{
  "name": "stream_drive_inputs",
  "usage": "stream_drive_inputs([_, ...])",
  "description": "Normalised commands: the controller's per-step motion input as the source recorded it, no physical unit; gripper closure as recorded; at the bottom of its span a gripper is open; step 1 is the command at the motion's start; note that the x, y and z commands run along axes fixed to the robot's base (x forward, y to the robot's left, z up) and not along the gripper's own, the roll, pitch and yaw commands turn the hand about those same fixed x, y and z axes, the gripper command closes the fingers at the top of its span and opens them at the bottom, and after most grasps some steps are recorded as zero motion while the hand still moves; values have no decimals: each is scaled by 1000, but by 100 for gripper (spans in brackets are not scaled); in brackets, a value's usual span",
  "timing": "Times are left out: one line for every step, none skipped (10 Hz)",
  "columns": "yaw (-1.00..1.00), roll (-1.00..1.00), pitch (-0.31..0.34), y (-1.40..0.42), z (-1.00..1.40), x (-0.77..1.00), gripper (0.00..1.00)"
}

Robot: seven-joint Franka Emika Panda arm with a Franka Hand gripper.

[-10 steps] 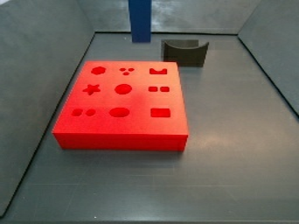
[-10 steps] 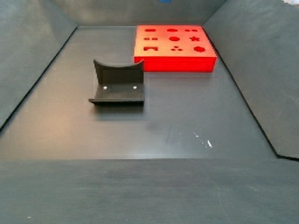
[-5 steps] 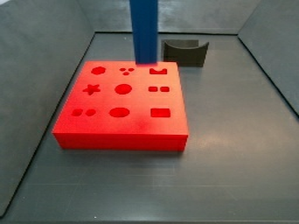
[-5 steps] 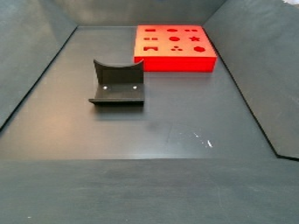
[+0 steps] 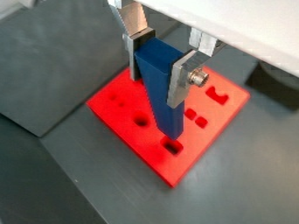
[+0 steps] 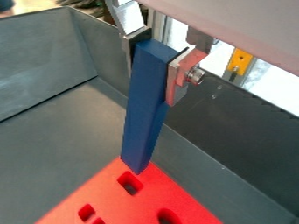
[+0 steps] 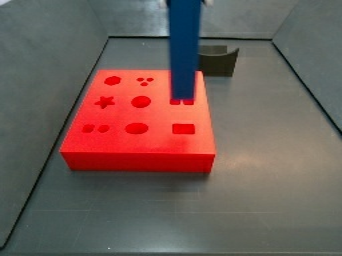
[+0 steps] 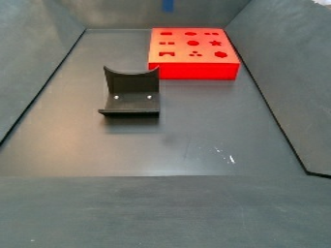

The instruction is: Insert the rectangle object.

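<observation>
The rectangle object (image 7: 183, 50) is a long blue bar hanging upright, its top out of view in that side view. Its lower end hangs just over the red block (image 7: 134, 140), by the small holes behind the rectangular hole (image 7: 183, 128). My gripper (image 5: 159, 63) is shut on the bar's upper part, one silver finger (image 5: 183, 77) on each side. It also shows in a wrist view (image 6: 158, 59), where the bar (image 6: 145, 114) ends just above a hole in the red block (image 6: 128, 203). In a side view only a blue tip (image 8: 167, 5) shows above the red block (image 8: 195, 51).
The dark fixture (image 7: 214, 60) stands on the floor behind the red block; it also shows in a side view (image 8: 130, 92), out on the floor away from the block. Grey walls (image 7: 54, 90) enclose the dark floor (image 8: 195, 136).
The blue bar has moved from the back wall forward and to the right over the red block, and its lower end now hangs lower, close to the block's top.
</observation>
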Motion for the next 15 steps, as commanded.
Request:
stream_drive_inputs([-497, -457, -19, 0, -26, 409, 100])
stream_drive_inputs([-129, -379, 9, 140, -340, 266, 100])
stream_drive_inputs([0, 0, 9, 0, 0, 0, 100])
stream_drive_inputs([57, 4, -26, 0, -426, -86, 100])
stream_drive_inputs([203, 0, -56, 0, -654, -294, 100])
stream_drive_inputs([209, 70, -114, -49, -429, -411, 100])
stream_drive_inputs([0, 0, -21, 0, 0, 0, 100])
stream_drive_inputs([0, 7, 0, 26, -26, 0, 100])
stream_drive_inputs([191, 0, 0, 200, -363, 0, 100])
stream_drive_inputs([217, -1, 0, 109, -317, 0, 100])
stream_drive_inputs([3, 0, 0, 0, -74, 0, 100])
stream_drive_inputs([54, 0, -13, 0, -240, 0, 100])
stream_drive_inputs([83, 0, -20, 0, -274, 0, 100])
stream_drive_inputs([80, 0, -23, 0, -251, 0, 100])
stream_drive_inputs([69, 0, -29, 0, -237, 0, 100])
